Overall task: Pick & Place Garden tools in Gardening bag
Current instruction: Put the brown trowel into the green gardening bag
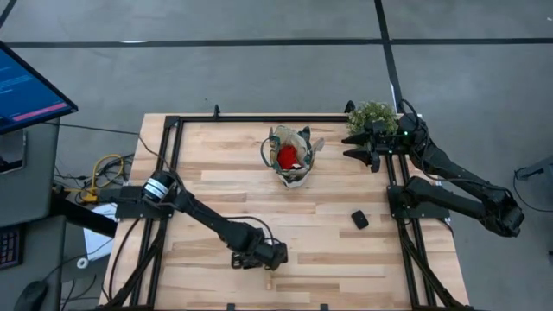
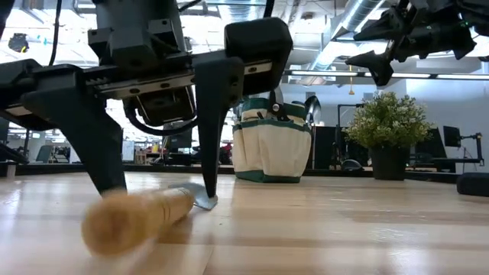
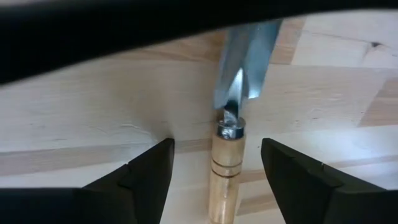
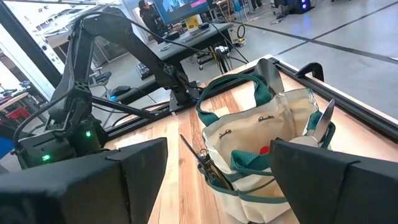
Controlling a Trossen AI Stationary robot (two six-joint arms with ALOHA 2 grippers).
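Note:
A trowel lies flat on the table near its front edge, with a silver head and a pale wooden handle; the handle also shows in the low view and the high view. My left gripper is open and pointing down. Its two fingers straddle the handle just behind the metal collar, with a gap on each side. The beige gardening bag stands upright near the middle of the table's far edge, with a red glove, trowel heads and shears sticking out. My right gripper is open and empty, raised to the right of the bag.
A bushy potted plant stands at the table's far right, close to my right gripper. A small black block lies on the table to the right of the middle. Black frame rails run along the table's left, right and far edges.

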